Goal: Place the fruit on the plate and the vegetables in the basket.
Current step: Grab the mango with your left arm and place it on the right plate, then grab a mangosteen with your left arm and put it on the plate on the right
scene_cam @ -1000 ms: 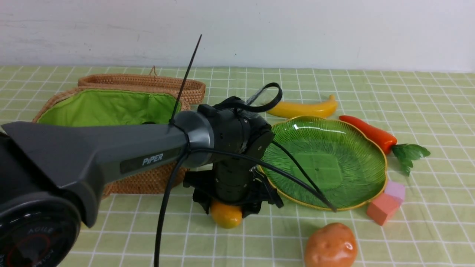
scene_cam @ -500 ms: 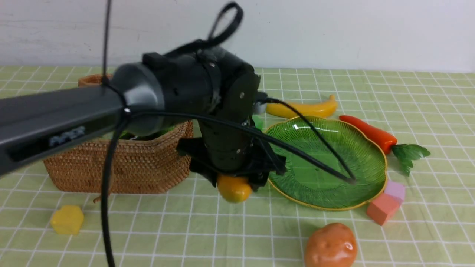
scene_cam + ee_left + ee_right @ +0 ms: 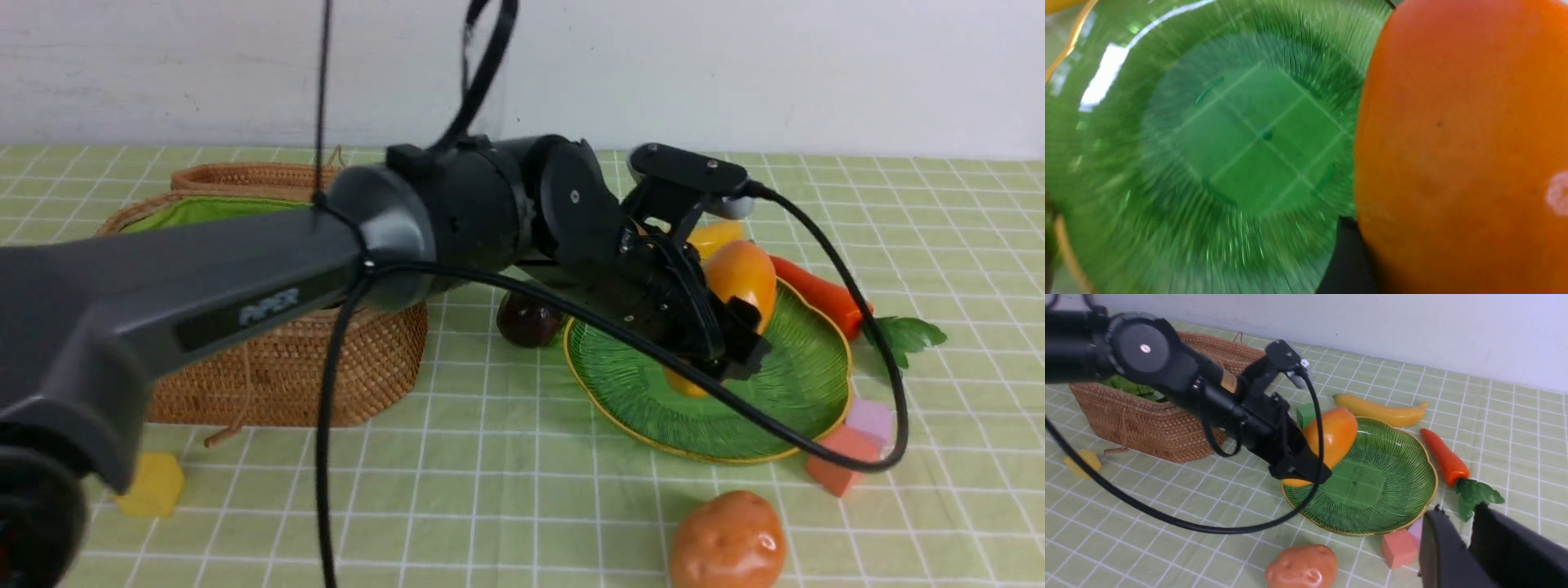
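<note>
My left gripper [image 3: 718,327] is shut on the orange-yellow mango [image 3: 739,278] and holds it tilted just above the green glass plate [image 3: 784,392]. In the left wrist view the mango [image 3: 1461,143] fills one side over the plate's centre [image 3: 1208,163]. The dark purple fruit [image 3: 526,320] lies between plate and wicker basket [image 3: 286,367]. The banana [image 3: 1380,410] lies behind the plate, the carrot [image 3: 1443,459] to its right, the potato [image 3: 727,541] in front. The eggplant is not visible. My right gripper [image 3: 1470,526] hangs part open and empty above the blocks near the carrot leaves.
A pink block [image 3: 841,461] and a lilac block [image 3: 872,418] touch the plate's front right rim. A yellow block [image 3: 151,483] lies in front of the basket. A green block [image 3: 1305,415] sits behind the left gripper. The left arm's cable loops over the plate.
My left gripper has lifted the mango off the table in front of the basket and carried it up and right over the plate. The dark purple fruit has come into view.
</note>
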